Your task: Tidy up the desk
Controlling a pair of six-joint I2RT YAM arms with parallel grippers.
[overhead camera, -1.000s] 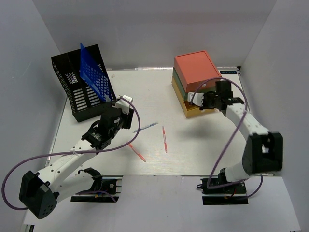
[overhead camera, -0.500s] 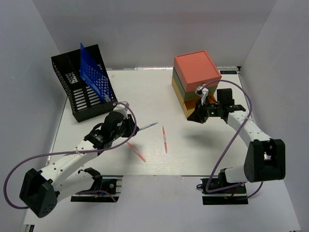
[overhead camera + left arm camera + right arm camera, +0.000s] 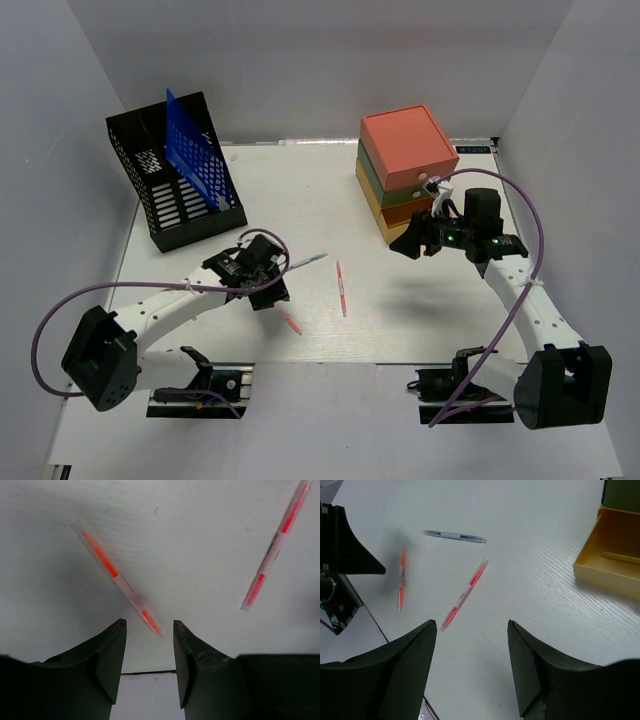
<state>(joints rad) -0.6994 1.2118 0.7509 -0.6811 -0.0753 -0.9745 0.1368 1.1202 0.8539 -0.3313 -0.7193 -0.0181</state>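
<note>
From the top external view, the desk point(image 3: 400, 325) is a broad white slab that fills the floor of the cell. A black mesh file rack point(image 3: 170, 205) with a blue folder point(image 3: 195, 160) stands at its far left, and a stacked drawer box point(image 3: 405, 150) at its far right. Three pens lie loose near the middle: a blue pen point(image 3: 305, 262), a middle orange pen point(image 3: 341, 288) and a near orange pen point(image 3: 290, 323). The left gripper point(image 3: 277, 292) hangs low, just beside the near orange pen. The right gripper point(image 3: 405, 245) hovers in front of the drawer box.

In the left wrist view, the left gripper point(image 3: 149, 626) has its jaws moderately apart and holds nothing. One end of the near orange pen point(image 3: 120, 582) lies between the tips. The desk itself looks rigid, heavy and fixed, so it is probably a thing to work on, not to lift. Its hard matte top likely offers little give. The pens appear light, stiff, slim and prone to roll. A pinch across mid-barrel, with the fingertips down at the surface, seems the surest hold.

In the right wrist view, the right gripper point(image 3: 472, 630) is spread wide and empty, well above the desk. The three pens lie ahead of it, and the yellow drawer point(image 3: 600, 572) stands pulled open at the right.
</note>
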